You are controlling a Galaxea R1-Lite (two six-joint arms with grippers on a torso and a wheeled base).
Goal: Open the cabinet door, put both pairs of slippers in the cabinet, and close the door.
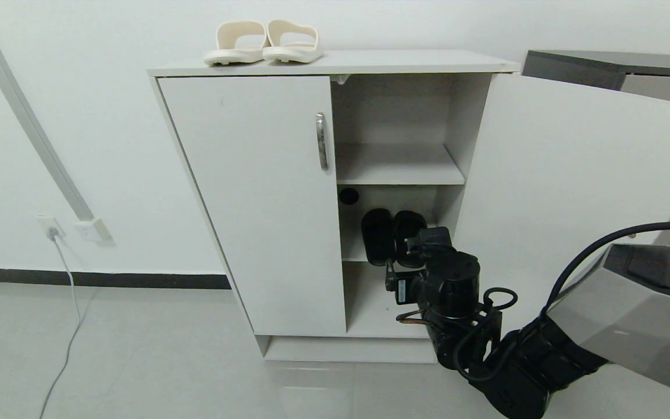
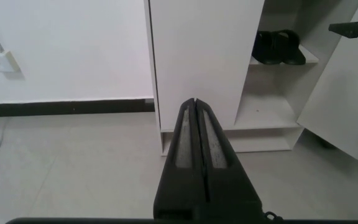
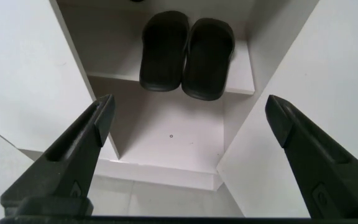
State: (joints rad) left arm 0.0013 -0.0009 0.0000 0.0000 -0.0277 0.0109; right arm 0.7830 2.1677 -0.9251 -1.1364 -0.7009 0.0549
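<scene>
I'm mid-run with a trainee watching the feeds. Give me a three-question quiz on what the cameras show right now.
1. Multiple choice: where do the black slippers lie? A) on the floor, B) inside the cabinet, C) on top of it.
2. True or false: the right gripper is shut on a slipper.
3. Fill in: the cream slippers rest on the cabinet's ____.
Key: 1 B, on a shelf behind the open door. 2 False: it is open and empty, in front of the black slippers. 3 top.
</scene>
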